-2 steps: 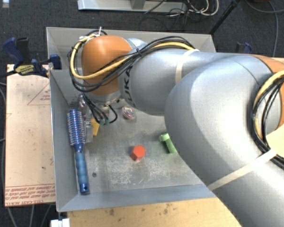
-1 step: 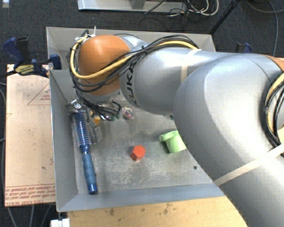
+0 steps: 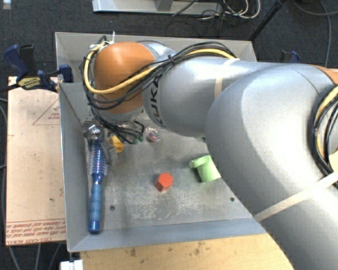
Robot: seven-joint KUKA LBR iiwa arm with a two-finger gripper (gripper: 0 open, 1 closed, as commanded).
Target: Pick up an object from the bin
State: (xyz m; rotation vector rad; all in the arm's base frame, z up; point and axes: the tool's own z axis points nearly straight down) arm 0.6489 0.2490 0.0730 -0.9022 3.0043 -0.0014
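Where the arm comes in from the right, its orange wrist cover [image 3: 121,75] sits over the upper left corner of the bin [image 3: 174,212], and the gripper [image 3: 101,131] hangs just beneath it (whether it is wide or narrow cannot be told from this angle). Nearest to it is a blue ribbed tool [image 3: 96,190] lying along the left wall, its silvery upper end right at the gripper. A small yellow piece [image 3: 118,145] lies just beside that end. A red block [image 3: 164,181] and a green cylinder [image 3: 205,169] lie near each other mid-floor, well apart from the gripper.
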